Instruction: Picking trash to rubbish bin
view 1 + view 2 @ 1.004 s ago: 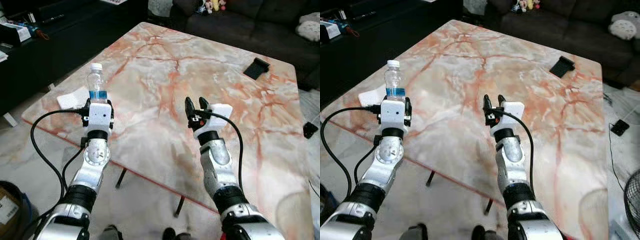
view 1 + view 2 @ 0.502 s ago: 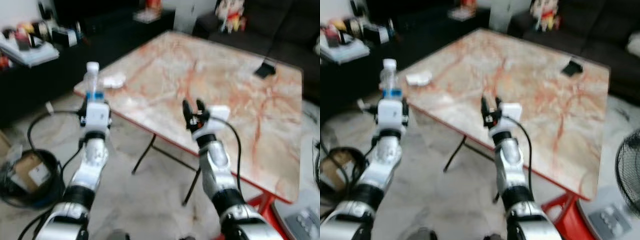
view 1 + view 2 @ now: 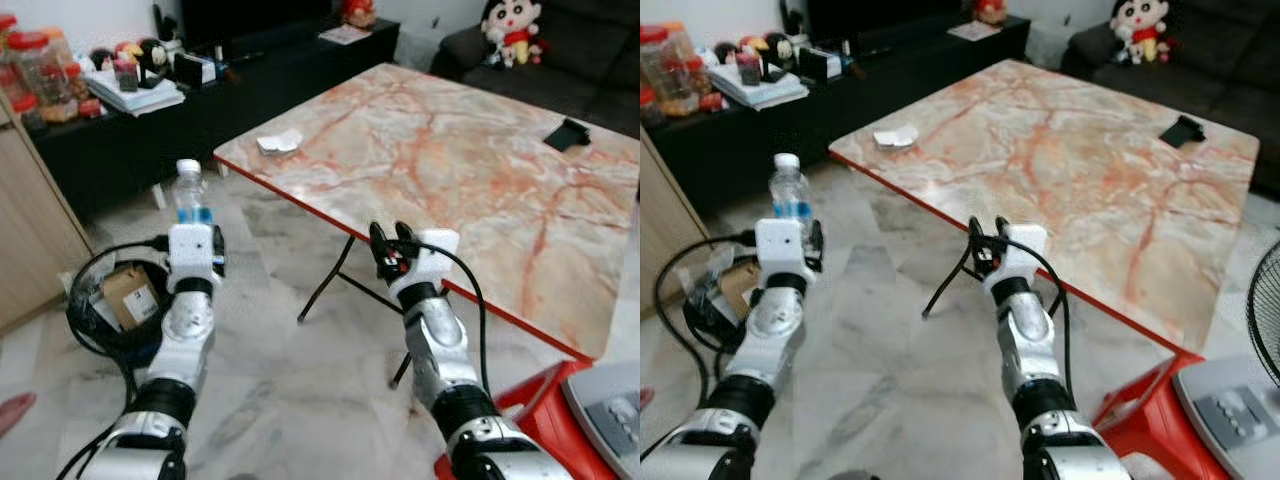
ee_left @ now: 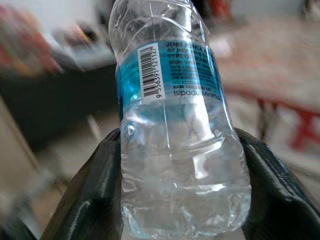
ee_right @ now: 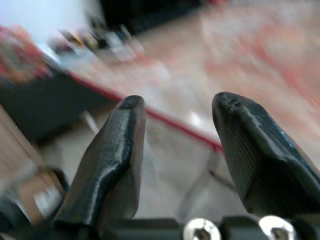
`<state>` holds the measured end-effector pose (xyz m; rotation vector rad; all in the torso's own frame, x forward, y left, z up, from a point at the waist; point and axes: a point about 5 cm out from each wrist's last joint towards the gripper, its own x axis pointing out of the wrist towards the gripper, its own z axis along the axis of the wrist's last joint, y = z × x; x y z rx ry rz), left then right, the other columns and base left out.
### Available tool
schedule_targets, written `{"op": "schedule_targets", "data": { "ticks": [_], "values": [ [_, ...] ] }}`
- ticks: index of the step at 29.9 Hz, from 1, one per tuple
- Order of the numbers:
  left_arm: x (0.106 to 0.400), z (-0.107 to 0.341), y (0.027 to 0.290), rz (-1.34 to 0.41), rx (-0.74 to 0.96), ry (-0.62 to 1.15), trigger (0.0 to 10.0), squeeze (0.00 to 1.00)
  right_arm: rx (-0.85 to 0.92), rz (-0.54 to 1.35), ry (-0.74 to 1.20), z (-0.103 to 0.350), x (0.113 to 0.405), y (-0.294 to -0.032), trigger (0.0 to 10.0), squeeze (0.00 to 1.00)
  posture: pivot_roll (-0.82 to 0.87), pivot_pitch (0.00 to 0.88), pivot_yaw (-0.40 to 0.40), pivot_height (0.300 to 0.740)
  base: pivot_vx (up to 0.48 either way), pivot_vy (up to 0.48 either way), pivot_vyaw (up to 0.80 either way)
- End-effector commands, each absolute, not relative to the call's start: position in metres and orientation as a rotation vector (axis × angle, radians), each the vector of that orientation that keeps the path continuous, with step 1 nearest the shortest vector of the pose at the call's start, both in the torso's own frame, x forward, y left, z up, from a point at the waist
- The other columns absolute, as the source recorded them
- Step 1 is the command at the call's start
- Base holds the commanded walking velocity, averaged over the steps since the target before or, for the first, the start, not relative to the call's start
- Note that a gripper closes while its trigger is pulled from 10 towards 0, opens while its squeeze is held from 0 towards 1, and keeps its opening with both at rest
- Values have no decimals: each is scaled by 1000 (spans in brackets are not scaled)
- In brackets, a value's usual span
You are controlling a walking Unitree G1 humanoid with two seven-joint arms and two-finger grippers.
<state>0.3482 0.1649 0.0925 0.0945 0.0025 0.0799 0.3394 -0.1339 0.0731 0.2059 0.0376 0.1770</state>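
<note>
A clear plastic water bottle [image 3: 189,192] with a blue label and white cap stands upright in my left gripper [image 3: 191,236], which is shut on it; the left wrist view has the bottle [image 4: 175,125] pinched between both black fingers [image 4: 95,200]. The bottle is held over the floor, just right of a black rubbish bin [image 3: 112,300] that holds a cardboard box. My right gripper [image 3: 390,243] is raised at the marble table's near edge, open, with nothing between its fingers [image 5: 107,165]. A crumpled white tissue [image 3: 278,142] lies on the table's left corner.
The marble table [image 3: 480,170] with a red rim stands ahead to the right, a black phone [image 3: 566,133] on its far side. A dark TV cabinet [image 3: 150,110] runs along the left. A red stool [image 3: 540,420] and a grey appliance [image 3: 610,410] sit at lower right. A sofa stands behind.
The camera has backed away from the table and turned left; the bin has come into view. My left gripper still holds the bottle, now over the floor rather than the tabletop.
</note>
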Motion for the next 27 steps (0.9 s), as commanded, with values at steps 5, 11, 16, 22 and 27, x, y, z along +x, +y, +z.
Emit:
{"op": "schedule_targets", "data": {
  "ticks": [5,11,16,22,27],
  "values": [
    [318,25,160,-69,248,350,10000,0,152,59,387,7,299,-169,10000,0,68,97,-106,740,0,0,0],
    [289,-10,170,-39,225,550,10000,0,112,25,588,-30,263,-181,10000,0,62,96,-104,740,0,0,0],
    [261,-36,176,-29,236,687,10000,0,92,-5,743,-56,227,-190,10000,0,69,108,-108,740,0,0,0],
    [239,-53,175,-85,298,785,10000,0,82,-33,802,-67,210,-195,10000,0,72,121,-106,740,0,0,523],
    [232,-58,173,-109,345,815,10000,0,85,-45,812,-67,210,-195,10000,0,70,124,-106,740,0,0,794]
  ]
}}
